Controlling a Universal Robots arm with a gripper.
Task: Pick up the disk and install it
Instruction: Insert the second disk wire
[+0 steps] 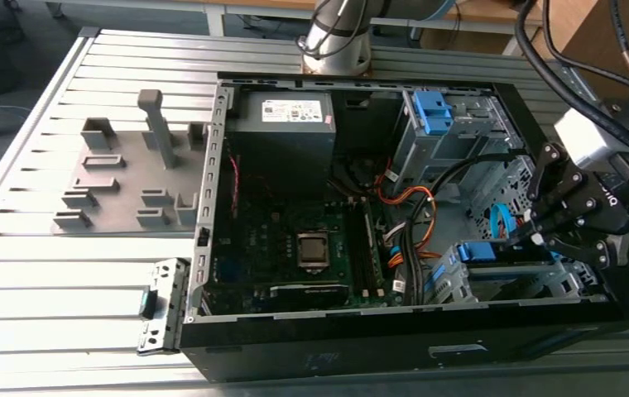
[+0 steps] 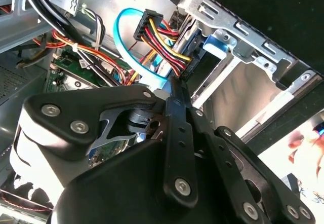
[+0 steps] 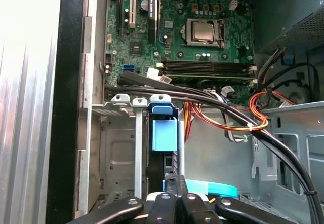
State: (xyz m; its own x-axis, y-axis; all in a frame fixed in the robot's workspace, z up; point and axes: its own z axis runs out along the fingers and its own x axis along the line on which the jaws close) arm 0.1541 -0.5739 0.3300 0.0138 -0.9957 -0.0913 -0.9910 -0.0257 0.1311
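We log: open black computer case (image 1: pixel 381 335), green motherboard (image 1: pixel 271 240) inside, grey power-supply box (image 1: pixel 281 149); grey plastic fixture (image 1: pixel 116 190) on slatted metal table (image 1: pixel 50 277).

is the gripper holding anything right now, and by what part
Nothing is visibly held. The gripper has its jaws together, right by the disk, which sits in a slot of the cage.

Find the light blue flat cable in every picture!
Exterior view: light blue flat cable curving at the exterior view's right of the orange wire bundle.
Second wrist view: the cable loops beside that bundle.
First wrist view: the cable lies near that bundle.
Shared landmark: the bundle.
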